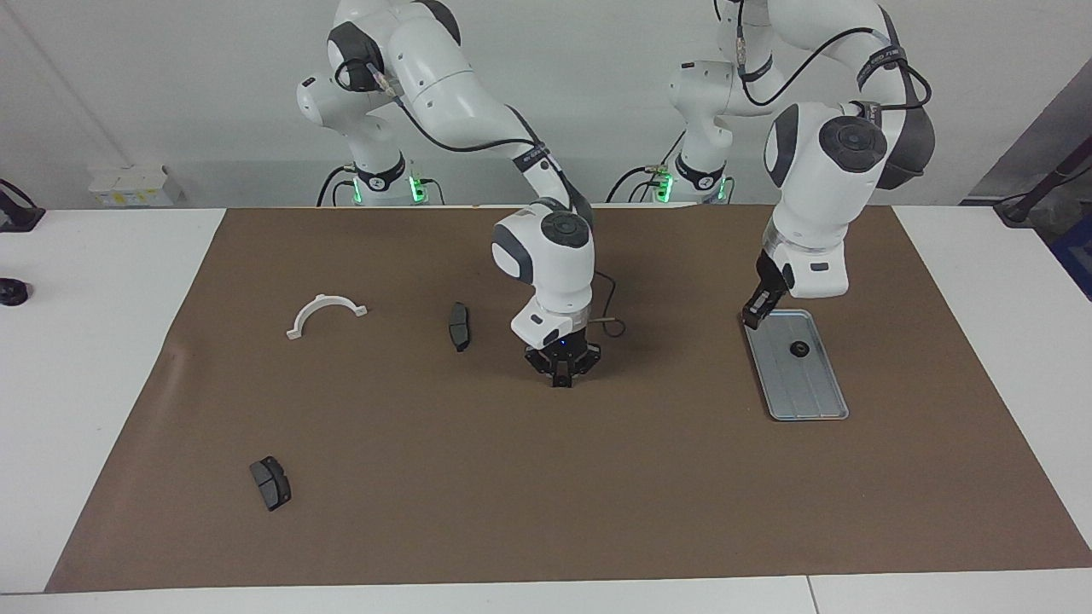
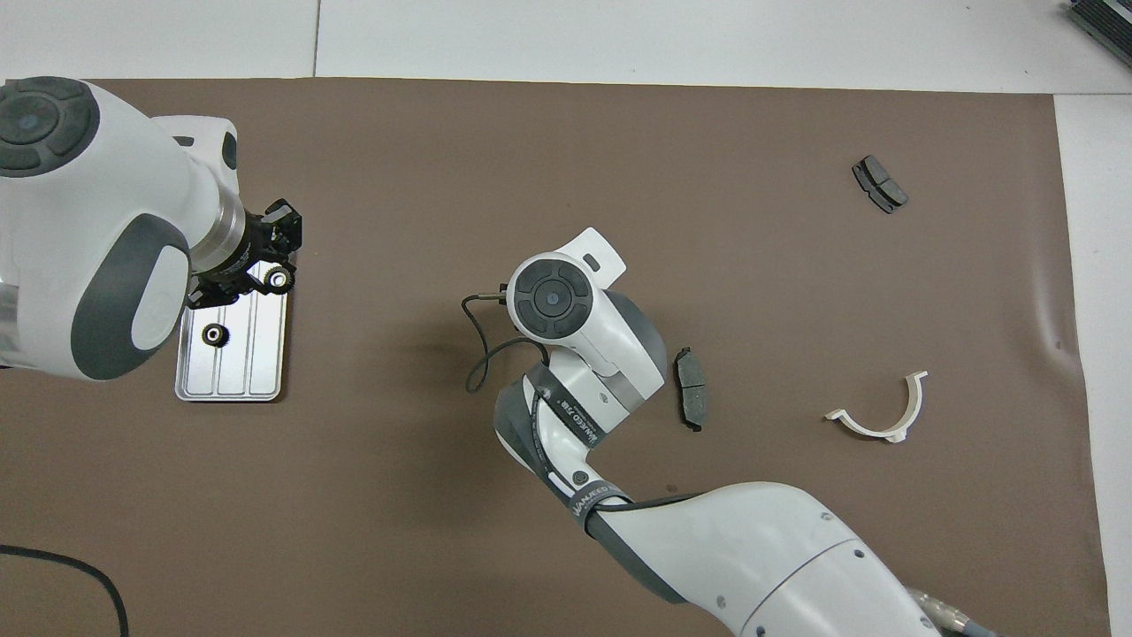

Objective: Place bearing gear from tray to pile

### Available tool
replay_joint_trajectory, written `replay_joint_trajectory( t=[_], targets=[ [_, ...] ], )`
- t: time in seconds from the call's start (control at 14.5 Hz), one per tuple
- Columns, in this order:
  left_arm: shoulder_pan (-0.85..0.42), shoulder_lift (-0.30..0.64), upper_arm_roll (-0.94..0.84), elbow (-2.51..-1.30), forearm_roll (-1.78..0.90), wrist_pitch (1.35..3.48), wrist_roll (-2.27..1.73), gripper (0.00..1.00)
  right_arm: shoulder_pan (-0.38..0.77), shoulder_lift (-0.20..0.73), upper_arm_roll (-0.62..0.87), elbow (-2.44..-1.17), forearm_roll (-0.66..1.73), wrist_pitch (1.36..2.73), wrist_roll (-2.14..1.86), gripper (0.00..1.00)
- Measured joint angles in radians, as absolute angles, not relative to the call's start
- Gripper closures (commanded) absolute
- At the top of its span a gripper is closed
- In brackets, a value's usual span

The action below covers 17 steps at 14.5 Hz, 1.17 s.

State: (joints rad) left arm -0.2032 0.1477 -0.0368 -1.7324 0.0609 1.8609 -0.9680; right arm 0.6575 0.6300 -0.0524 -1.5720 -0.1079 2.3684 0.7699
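Note:
The silver ribbed tray lies on the brown mat toward the left arm's end. One black bearing gear rests in it. My left gripper hangs raised over the tray's edge, shut on a second bearing gear. My right gripper points straight down at the middle of the mat, fingertips a little apart just above it. Its own arm hides it in the overhead view. No pile shows; I cannot tell whether anything lies under the right gripper.
A white half-ring bracket lies toward the right arm's end. One dark brake pad sits beside the right gripper. Another brake pad lies farther from the robots. A cable loop hangs off the right wrist.

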Motion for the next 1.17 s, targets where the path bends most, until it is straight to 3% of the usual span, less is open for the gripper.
replay_joint_trajectory(
  t=[0.21,0.41,0.9,1.17],
  targets=[
    [-0.207,0.148,-0.04,-1.732,0.061,1.86,-0.966,1.0,0.656,0.63,-0.053,-1.569,-0.108,2.36,0.77,1.0],
    [-0.248,0.148,-0.044,-1.732,0.059,1.872,-0.967,1.0,0.621,0.617,-0.062,-1.522,-0.11,2.254,0.701,1.0],
    [-0.43,0.158,-0.056,-1.891,-0.112,2.289,-0.974,1.0,0.327,0.485,-0.062,-1.497,-0.051,2.061,0.293,1.0],
    [-0.563,0.296,-0.056,-1.901,-0.183,2.559,-1.06,0.92,0.156,0.49,-0.062,-1.523,-0.05,2.061,0.147,1.0]
  ],
)
